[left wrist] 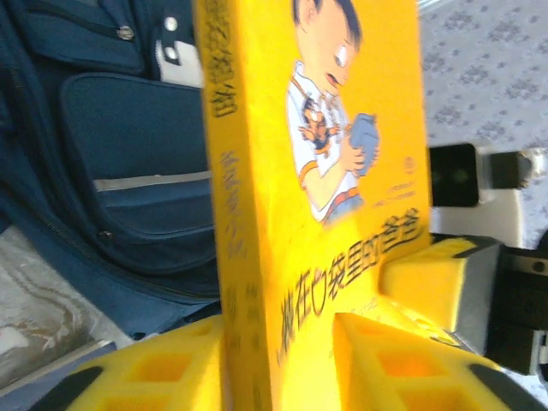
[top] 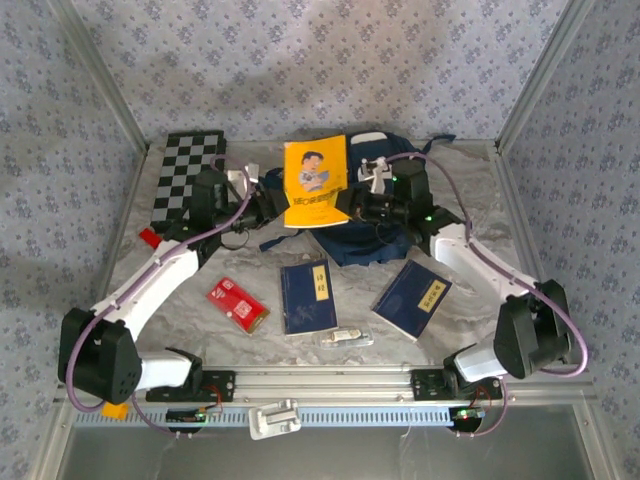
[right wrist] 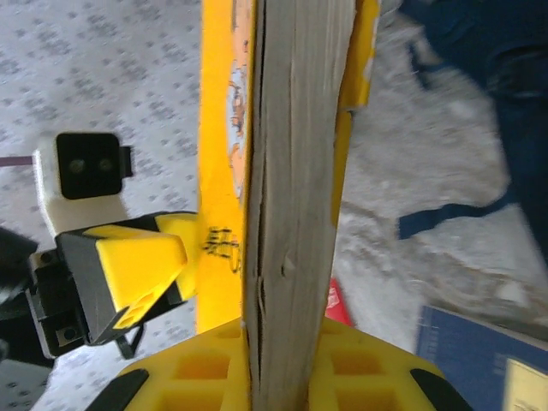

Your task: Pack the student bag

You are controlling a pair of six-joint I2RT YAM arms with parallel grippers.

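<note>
A yellow book with a cartoon boy on its cover stands upright above the middle of the table, held by my right gripper. My left gripper is opening around its spine edge, with the gripper at the bottom of the book. My right gripper is shut on the opposite edge, where the grey page block runs between its fingers. The navy student bag lies behind and under the book, its front pocket in the left wrist view.
Two flat dark blue books lie in front of the bag. A red packet lies front left and a small clear item near the front rail. A checkerboard lies at the back left.
</note>
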